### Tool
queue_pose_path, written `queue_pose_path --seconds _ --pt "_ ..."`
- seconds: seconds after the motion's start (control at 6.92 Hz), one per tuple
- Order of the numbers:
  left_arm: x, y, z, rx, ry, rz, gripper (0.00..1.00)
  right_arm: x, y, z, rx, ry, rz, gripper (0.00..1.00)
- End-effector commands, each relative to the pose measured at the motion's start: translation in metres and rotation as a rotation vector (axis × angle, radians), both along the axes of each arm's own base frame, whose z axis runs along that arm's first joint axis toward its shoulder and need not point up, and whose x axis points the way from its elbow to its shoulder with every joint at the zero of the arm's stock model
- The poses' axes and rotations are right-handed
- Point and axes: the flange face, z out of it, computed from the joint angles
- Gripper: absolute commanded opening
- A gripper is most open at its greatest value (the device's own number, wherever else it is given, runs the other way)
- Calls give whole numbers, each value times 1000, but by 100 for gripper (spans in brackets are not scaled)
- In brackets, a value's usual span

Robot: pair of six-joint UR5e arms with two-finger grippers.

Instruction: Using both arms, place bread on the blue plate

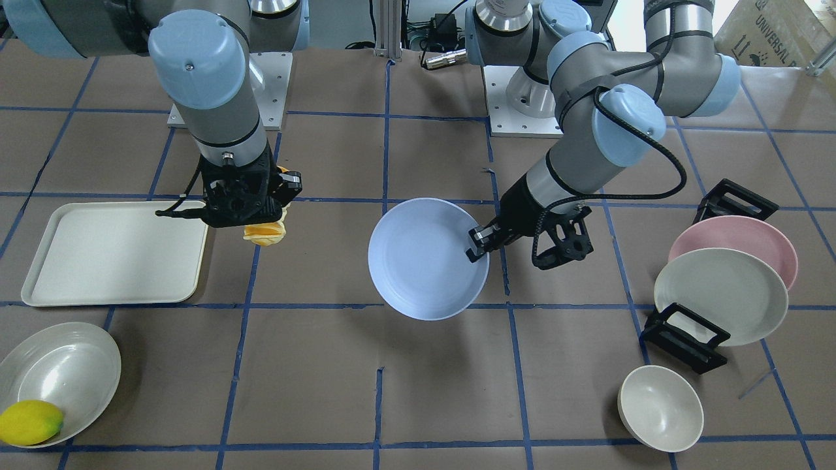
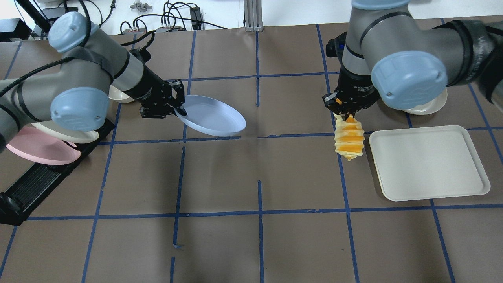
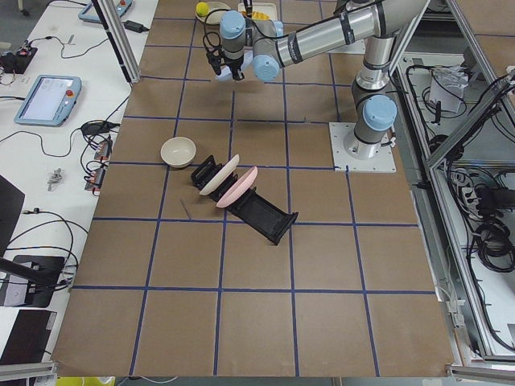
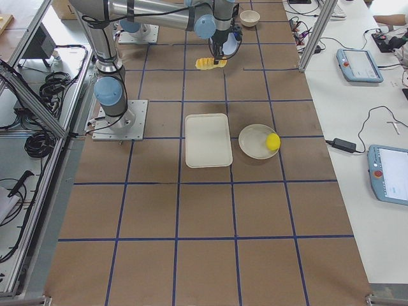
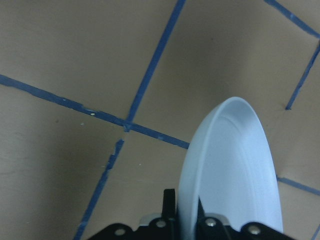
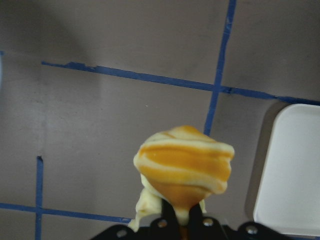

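My left gripper [image 2: 181, 112] is shut on the rim of the blue plate [image 2: 214, 116] and holds it tilted above the table; it also shows in the front view [image 1: 475, 245], the plate [image 1: 421, 258] beside it. In the left wrist view the plate [image 5: 230, 165] stands edge-on between the jaws. My right gripper [image 2: 346, 116] is shut on one end of the bread [image 2: 347, 139], which hangs below it above the table, left of the tray. The bread shows under the right gripper [image 1: 268, 219] in the front view [image 1: 264, 234] and in the right wrist view [image 6: 185, 167].
A cream tray [image 2: 428, 161] lies beside the bread. A black rack [image 1: 686, 336] holds a pink plate [image 1: 738, 238] and a cream plate [image 1: 718, 294]. A small bowl [image 1: 659, 408] sits near it. A lemon [image 1: 29, 421] lies in a white bowl [image 1: 65, 372].
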Motion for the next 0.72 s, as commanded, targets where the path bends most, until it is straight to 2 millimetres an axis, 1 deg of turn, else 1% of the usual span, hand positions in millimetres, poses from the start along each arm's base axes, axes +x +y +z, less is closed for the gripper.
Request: queue_pose_path --seconds 0.0,0.14,0.29,0.43,0.58 --pt "-22 30 -20 -10 79 -21 1 30 -7 -26 -18 -27 22 9" --pt "-22 39 -42 -7 79 -26 1 48 -3 -27 -54 -26 33 9" --pt "-24 42 -58 -23 82 -30 1 47 -7 -34 -60 21 40 9" --pt "-24 47 -66 -22 82 -31 1 47 -7 -35 -61 29 40 9" --pt "-25 49 -67 -30 81 -32 15 51 -7 -38 -61 28 25 9"
